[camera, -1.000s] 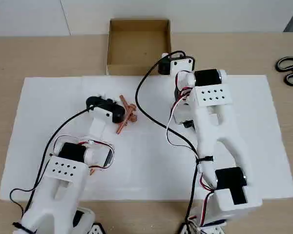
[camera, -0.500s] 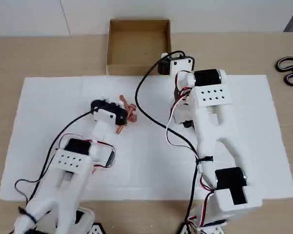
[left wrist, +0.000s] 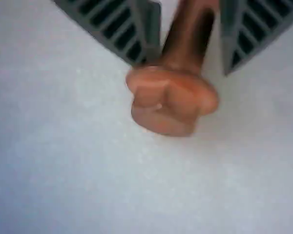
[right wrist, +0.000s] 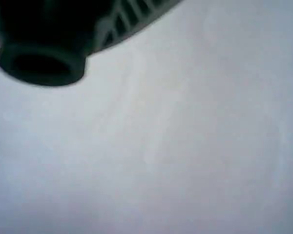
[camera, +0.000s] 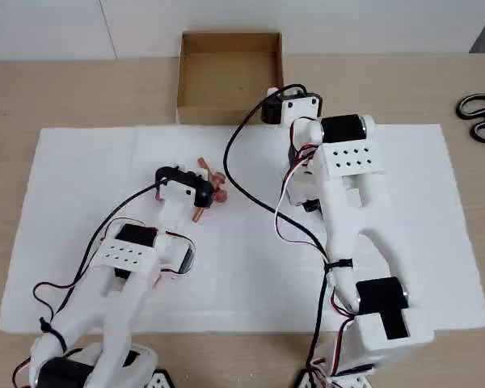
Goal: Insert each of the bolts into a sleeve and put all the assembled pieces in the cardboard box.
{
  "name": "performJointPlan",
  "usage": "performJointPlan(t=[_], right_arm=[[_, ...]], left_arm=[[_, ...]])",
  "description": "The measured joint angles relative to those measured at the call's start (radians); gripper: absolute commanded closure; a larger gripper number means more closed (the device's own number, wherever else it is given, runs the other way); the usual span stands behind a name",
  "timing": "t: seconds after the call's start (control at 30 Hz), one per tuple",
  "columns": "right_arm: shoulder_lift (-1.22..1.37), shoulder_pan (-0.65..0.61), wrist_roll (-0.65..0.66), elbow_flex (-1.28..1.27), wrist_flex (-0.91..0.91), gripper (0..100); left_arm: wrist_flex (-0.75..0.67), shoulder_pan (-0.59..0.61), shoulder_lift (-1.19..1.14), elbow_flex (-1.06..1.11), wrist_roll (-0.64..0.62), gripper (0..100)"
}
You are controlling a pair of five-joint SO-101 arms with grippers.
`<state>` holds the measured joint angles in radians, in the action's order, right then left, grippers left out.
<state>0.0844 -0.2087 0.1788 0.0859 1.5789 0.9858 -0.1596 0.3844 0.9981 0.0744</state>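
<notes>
L gripper (left wrist: 185, 51): jaws pinching a copper bolt (left wrist: 173, 100) by the shank. Ribbed grey fingers (left wrist: 117, 24) sit either side of it, and the flanged head sticks out past the tips, just above the white mat (left wrist: 63, 170). In the high view the L gripper (camera: 204, 196) sits mid-mat, w/ the bolt (camera: 198, 215) poking out below the black wrist block. More loose copper bolts (camera: 213, 179) lie in a small heap just beside it on the box side; can't tell how many.

R gripper (right wrist: 78, 36): jaws closed on a black sleeve (right wrist: 41, 63). Open end of the sleeve sticks out past one ribbed finger (right wrist: 132, 17), clear of the mat, nothing inside the bore as far as visible. In the high view the R arm (camera: 352, 210) reaches fwd over the mat's right half, wrist well apart from the L gripper.

Cardboard box (camera: 229, 36) sits at the far edge of the mat on the wooden table (camera: 65, 89), btwn the two arms' lines, no parts in it. Scissors (camera: 478, 113) at the table's far right edge, off the mat.
</notes>
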Motion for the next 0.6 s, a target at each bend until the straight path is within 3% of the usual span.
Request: performJointPlan(t=[0.33,0.6], right_arm=[[0.000,0.000,0.000,0.000,0.000,99.5],[0.000,0.000,0.000,0.000,0.000,99.5]], left_arm=[[0.002,-0.006,-0.008,-0.023,-0.002,100],[0.115,-0.002,-0.009,-0.176,-0.005,99]])
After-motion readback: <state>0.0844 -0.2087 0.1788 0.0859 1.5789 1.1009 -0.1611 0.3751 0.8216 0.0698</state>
